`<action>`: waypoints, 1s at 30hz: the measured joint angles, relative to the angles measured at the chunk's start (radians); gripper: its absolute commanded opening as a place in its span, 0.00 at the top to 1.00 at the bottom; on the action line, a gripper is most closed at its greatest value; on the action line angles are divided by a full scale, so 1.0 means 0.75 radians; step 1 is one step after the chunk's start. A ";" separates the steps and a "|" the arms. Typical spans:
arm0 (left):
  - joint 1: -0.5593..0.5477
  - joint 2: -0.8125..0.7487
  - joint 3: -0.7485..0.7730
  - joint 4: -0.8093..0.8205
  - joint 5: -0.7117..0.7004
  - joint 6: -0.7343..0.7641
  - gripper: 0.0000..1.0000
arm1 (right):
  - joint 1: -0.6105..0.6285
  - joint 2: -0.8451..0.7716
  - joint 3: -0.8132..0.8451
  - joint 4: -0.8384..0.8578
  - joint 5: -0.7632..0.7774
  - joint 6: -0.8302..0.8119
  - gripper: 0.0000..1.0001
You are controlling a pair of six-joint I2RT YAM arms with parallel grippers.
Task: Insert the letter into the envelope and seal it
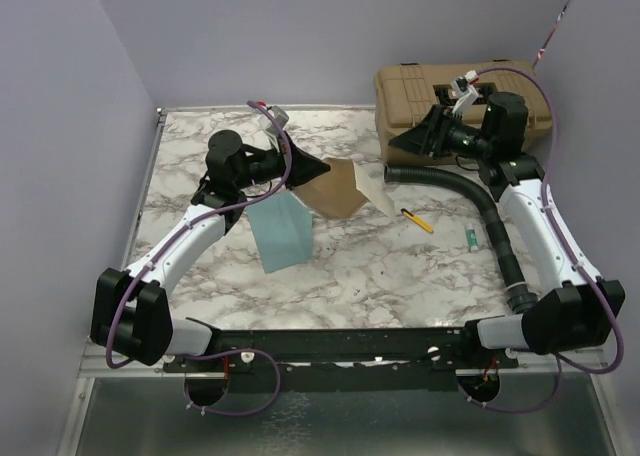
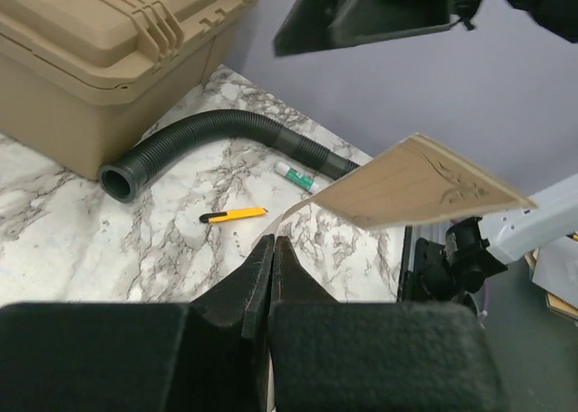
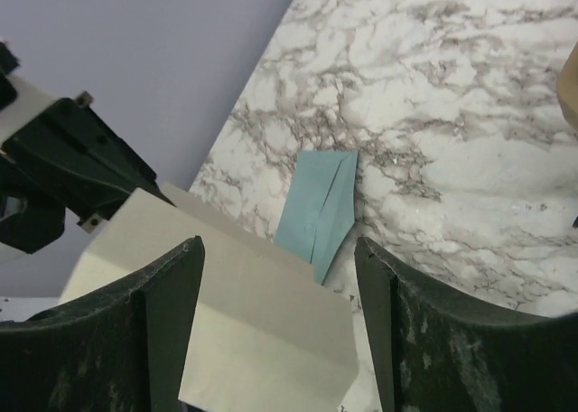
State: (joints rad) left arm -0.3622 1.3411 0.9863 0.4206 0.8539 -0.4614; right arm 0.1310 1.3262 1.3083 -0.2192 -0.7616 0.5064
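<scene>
Letter [image 2: 424,182] edge clenched in left end effector [image 2: 271,248] beside envelope [image 3: 321,204]; right end effector [image 3: 278,249] released

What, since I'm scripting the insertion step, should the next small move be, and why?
Probably bring the right gripper in to grasp the free side of the tan bordered paper letter, held aloft by the shut left gripper; the open right gripper holds nothing.
</scene>
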 measured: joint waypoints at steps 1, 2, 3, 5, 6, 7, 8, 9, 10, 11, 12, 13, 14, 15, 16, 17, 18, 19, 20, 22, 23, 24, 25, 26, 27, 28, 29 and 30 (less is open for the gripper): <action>0.000 0.000 0.004 -0.001 0.009 0.005 1.00 | 0.003 0.031 0.000 -0.018 -0.020 -0.019 0.28; -0.001 0.001 0.007 -0.001 0.019 0.009 1.00 | 0.011 0.057 0.000 -0.031 -0.038 -0.041 0.28; -0.004 0.001 0.011 -0.001 0.024 0.010 1.00 | 0.017 0.077 0.000 -0.041 -0.054 -0.063 0.27; -0.012 0.007 0.025 -0.001 0.029 0.008 1.00 | 0.050 0.101 0.000 -0.069 -0.087 -0.111 0.26; -0.016 0.011 0.034 0.001 0.029 0.002 1.00 | 0.078 0.108 0.000 -0.087 -0.104 -0.139 0.25; -0.021 0.016 0.044 0.001 0.029 -0.008 1.00 | 0.110 0.112 0.000 -0.103 -0.122 -0.169 0.24; -0.026 0.022 0.053 0.004 0.028 -0.018 1.00 | 0.147 0.115 0.001 -0.123 -0.137 -0.201 0.23; -0.030 0.026 0.061 0.006 0.029 -0.029 1.00 | 0.186 0.117 0.004 -0.147 -0.153 -0.237 0.21; -0.034 0.030 0.067 0.008 0.029 -0.044 1.00 | 0.226 0.120 0.009 -0.175 -0.167 -0.274 0.21; -0.036 0.036 0.072 0.016 0.029 -0.069 1.00 | 0.263 0.123 0.016 -0.201 -0.178 -0.309 0.20; -0.038 0.039 0.075 0.027 0.029 -0.090 1.00 | 0.295 0.125 0.022 -0.222 -0.185 -0.342 0.20; -0.039 0.043 0.076 0.038 0.032 -0.113 1.00 | 0.327 0.126 0.025 -0.242 -0.189 -0.374 0.19; -0.041 0.046 0.078 0.050 0.039 -0.134 1.00 | 0.353 0.126 0.027 -0.262 -0.192 -0.403 0.20; -0.041 0.050 0.081 0.069 0.050 -0.167 1.00 | 0.370 0.126 0.027 -0.277 -0.191 -0.427 0.20; -0.042 0.051 0.083 0.079 0.060 -0.187 1.00 | 0.378 0.126 0.027 -0.290 -0.188 -0.445 0.20; -0.042 0.052 0.086 0.095 0.073 -0.215 1.00 | 0.379 0.126 0.027 -0.304 -0.180 -0.460 0.20; -0.042 0.052 0.089 0.106 0.084 -0.231 1.00 | 0.378 0.126 0.027 -0.314 -0.165 -0.472 0.20; -0.042 0.052 0.091 0.120 0.101 -0.249 1.00 | 0.378 0.125 0.027 -0.321 -0.151 -0.482 0.20; -0.043 0.052 0.093 0.132 0.119 -0.265 1.00 | 0.378 0.124 0.027 -0.327 -0.138 -0.491 0.19; -0.043 0.051 0.094 0.149 0.161 -0.291 1.00 | 0.376 0.113 0.026 -0.329 -0.117 -0.503 0.18; -0.044 0.052 0.094 0.154 0.181 -0.302 1.00 | 0.375 0.102 0.023 -0.328 -0.113 -0.506 0.18; -0.044 0.051 0.094 0.156 0.202 -0.309 1.00 | 0.375 0.088 0.017 -0.328 -0.113 -0.509 0.18; -0.044 0.051 0.094 0.156 0.225 -0.316 1.00 | 0.375 0.072 0.012 -0.327 -0.117 -0.512 0.18; -0.044 0.051 0.094 0.157 0.240 -0.320 1.00 | 0.374 0.057 0.008 -0.326 -0.133 -0.514 0.19; -0.046 0.051 0.094 0.157 0.258 -0.324 1.00 | 0.374 0.044 0.003 -0.321 -0.163 -0.515 0.21; -0.049 0.051 0.094 0.158 0.269 -0.329 1.00 | 0.374 0.034 0.001 -0.315 -0.203 -0.515 0.24; -0.054 0.051 0.096 0.158 0.281 -0.333 1.00 | 0.374 0.030 -0.001 -0.308 -0.245 -0.515 0.26; -0.060 0.051 0.098 0.159 0.290 -0.337 1.00 | 0.374 0.030 -0.001 -0.300 -0.286 -0.515 0.28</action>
State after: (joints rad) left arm -0.4068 1.3792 1.0599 0.5396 1.0714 -0.7139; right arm 0.4114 1.3483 1.3075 -0.4442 -0.9760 0.1200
